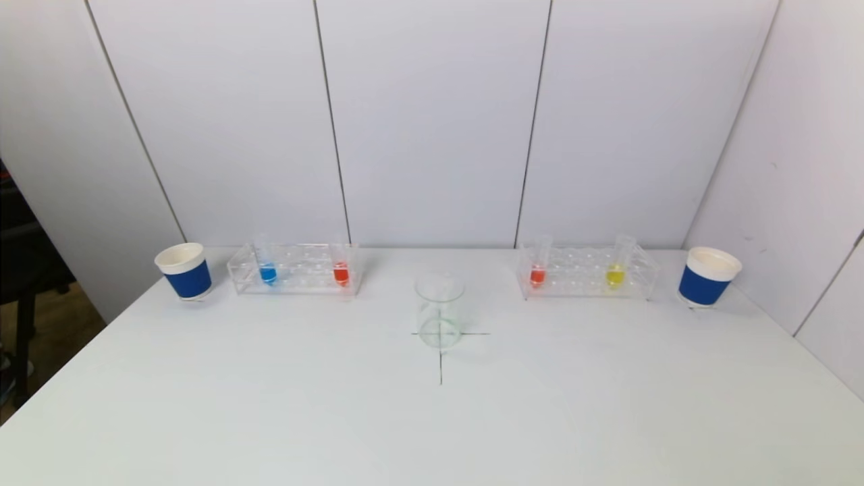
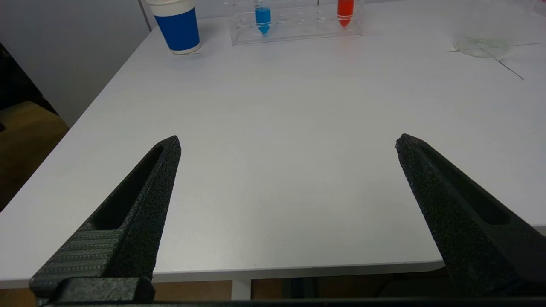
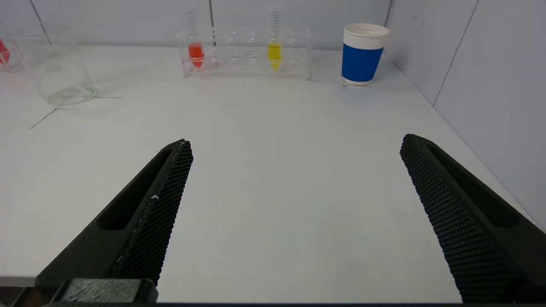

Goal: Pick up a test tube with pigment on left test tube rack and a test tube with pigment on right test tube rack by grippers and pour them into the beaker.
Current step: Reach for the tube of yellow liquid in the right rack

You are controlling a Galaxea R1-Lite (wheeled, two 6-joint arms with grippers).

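Left hand (image 2: 288,143) and right hand (image 3: 296,143) both gape wide, empty, touching nothing.

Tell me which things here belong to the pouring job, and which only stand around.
For the job:
- left rack: blue tube, red tube
- right rack: red tube, yellow tube
- beaker
- left gripper and right gripper, both open

Standing around:
- left paper cup
- right paper cup

Centred on tabletop (image 1: 270,405): beaker (image 1: 439,310). Behind, left: left test tube rack (image 1: 295,268), paper cup (image 1: 184,271) at outer end. Behind, right: right test tube rack (image 1: 586,272), second paper cup (image 1: 707,276) beyond.
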